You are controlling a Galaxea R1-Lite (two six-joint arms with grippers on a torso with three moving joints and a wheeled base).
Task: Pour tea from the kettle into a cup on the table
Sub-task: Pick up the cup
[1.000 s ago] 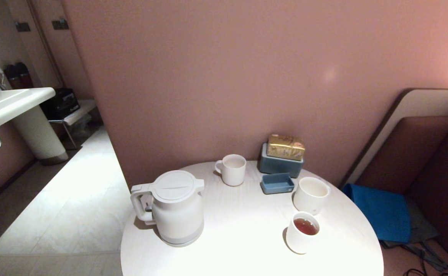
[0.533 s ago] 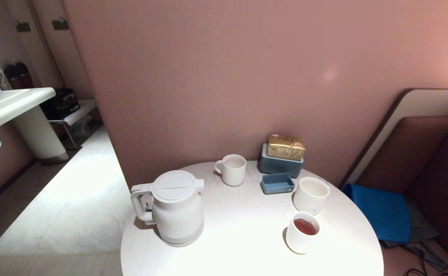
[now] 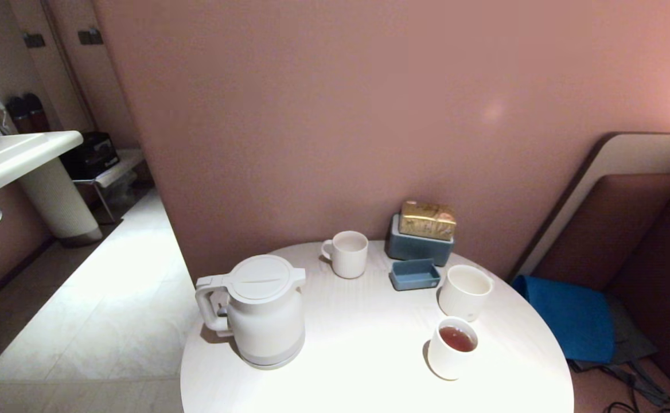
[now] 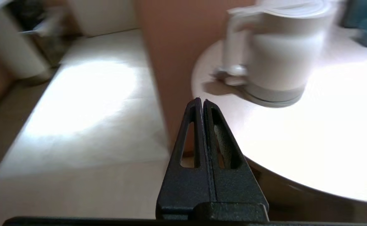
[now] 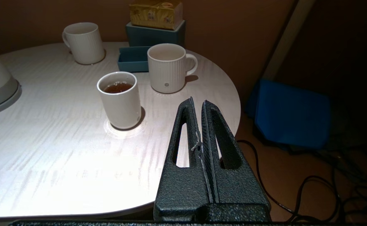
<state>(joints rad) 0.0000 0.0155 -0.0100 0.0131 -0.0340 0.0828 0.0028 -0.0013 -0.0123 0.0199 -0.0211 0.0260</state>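
Both grippers are pressed together and hold nothing: the left gripper (image 4: pixel 201 102) off the table (image 3: pixel 369 373) edge near the kettle (image 3: pixel 263 310), the right gripper (image 5: pixel 197 102) near the cup (image 3: pixel 451 348). The cup holds tea (image 3: pixel 457 339); the kettle stands upright, so pouring appears complete.

Left end effector (image 4: pixel 201 101) of matte black textured plastic, two tapered wedge-shaped fingers each with a long slot cut through it, broad black base bar beneath, right end effector (image 5: pixel 197 101) of the same black pebbled build, thin pale thread snagged between its fingers
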